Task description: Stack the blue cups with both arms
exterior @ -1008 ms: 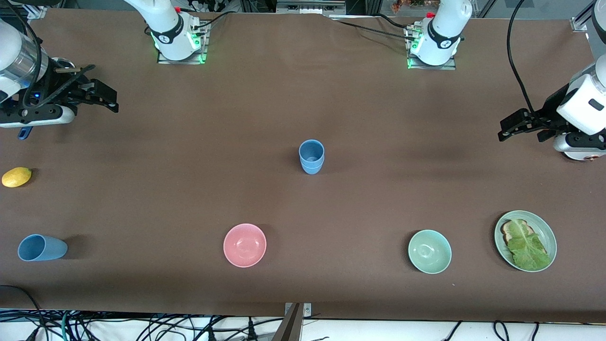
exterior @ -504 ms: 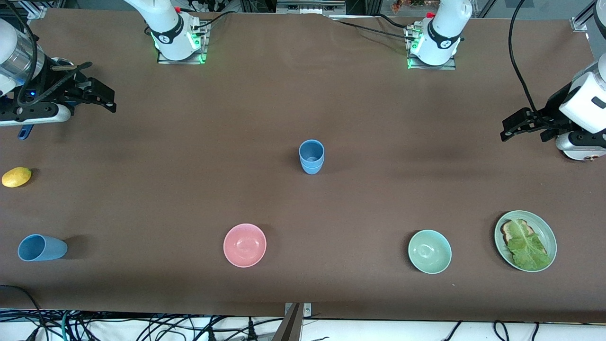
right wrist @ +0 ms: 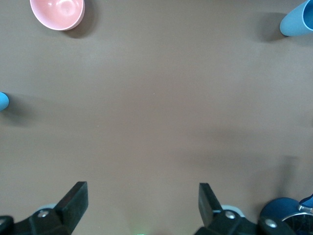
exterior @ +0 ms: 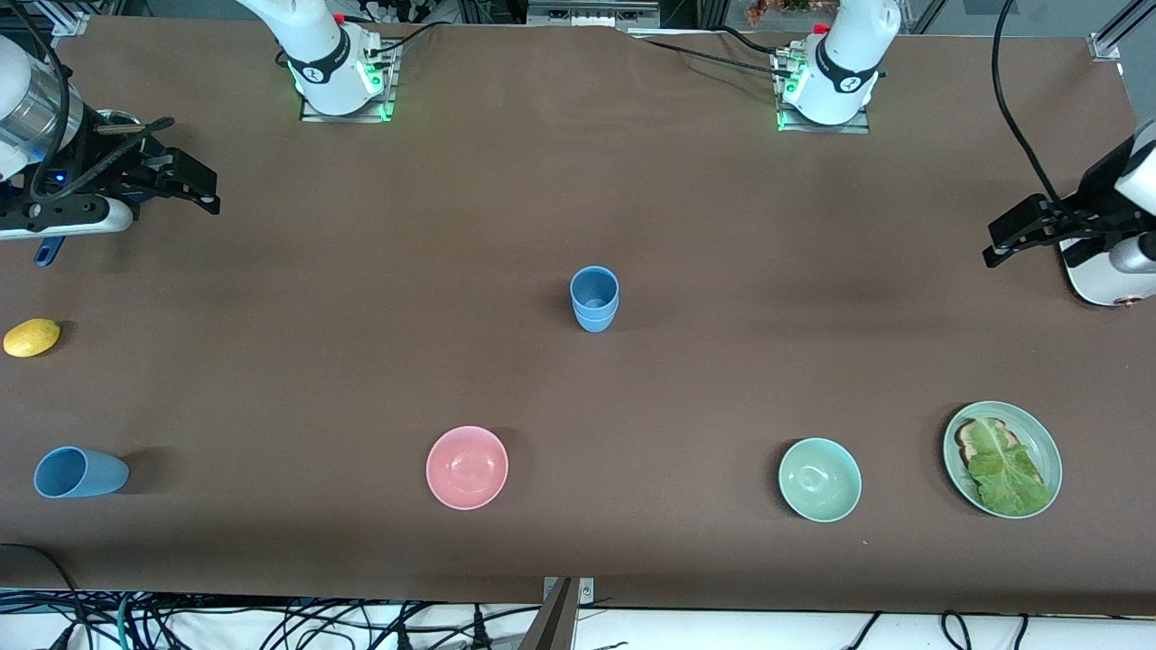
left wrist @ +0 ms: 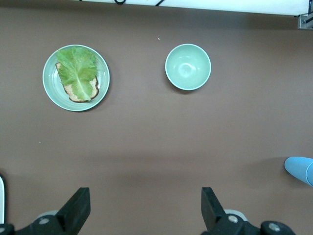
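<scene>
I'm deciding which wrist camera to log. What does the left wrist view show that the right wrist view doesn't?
Only the left wrist view shows the green plate with lettuce on toast, and the mint-green bowl. Only the right wrist view shows the pink bowl, the lone blue cup and a dark-blue object at its edge. Both show brown table, their own gripper's open fingers (left gripper, right gripper), and a sliver of the stacked blue cups.

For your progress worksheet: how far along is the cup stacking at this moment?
Done: two blue cups sit nested as a stack mid-table. In hand: nothing; the left end effector and right end effector hang open and empty at the table's ends. Left: the lone blue cup near the right arm's end remains unstacked.
</scene>
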`<state>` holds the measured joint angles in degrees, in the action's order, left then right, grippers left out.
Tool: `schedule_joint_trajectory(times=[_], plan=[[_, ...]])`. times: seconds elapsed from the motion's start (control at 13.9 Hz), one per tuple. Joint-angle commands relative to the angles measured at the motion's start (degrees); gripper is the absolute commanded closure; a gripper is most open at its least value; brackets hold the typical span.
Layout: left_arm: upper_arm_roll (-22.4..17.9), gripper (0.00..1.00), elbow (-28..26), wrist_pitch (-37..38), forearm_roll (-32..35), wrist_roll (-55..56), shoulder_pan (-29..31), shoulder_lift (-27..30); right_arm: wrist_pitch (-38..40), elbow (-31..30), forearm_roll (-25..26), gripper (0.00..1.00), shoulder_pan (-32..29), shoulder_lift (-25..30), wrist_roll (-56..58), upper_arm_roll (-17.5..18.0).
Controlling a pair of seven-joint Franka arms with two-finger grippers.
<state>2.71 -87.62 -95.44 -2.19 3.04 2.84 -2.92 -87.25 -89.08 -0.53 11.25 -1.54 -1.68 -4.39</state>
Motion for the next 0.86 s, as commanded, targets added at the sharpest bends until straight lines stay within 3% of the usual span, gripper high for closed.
schedule_joint_trajectory(times=[0.0, 0.72, 0.79], plan=[[-1.04, 0.0, 1.05, 0.52, 1.31, 0.12, -0.38, -0.07, 1.12, 1.36, 0.71, 0.0, -0.44, -0.14, 0.36, 0.26], [-0.86, 0.0, 0.52, 0.61, 1.4, 1.44, -0.55, -0.59, 1.12, 1.36, 0.79, 0.0, -0.44, -0.13, 0.36, 0.17], [-0.86, 0.04, 0.87, 0.52, 1.4, 1.53, -0.55, -1.03, 1.12, 1.36, 0.97, 0.0, -0.44, -0.13, 0.36, 0.17]])
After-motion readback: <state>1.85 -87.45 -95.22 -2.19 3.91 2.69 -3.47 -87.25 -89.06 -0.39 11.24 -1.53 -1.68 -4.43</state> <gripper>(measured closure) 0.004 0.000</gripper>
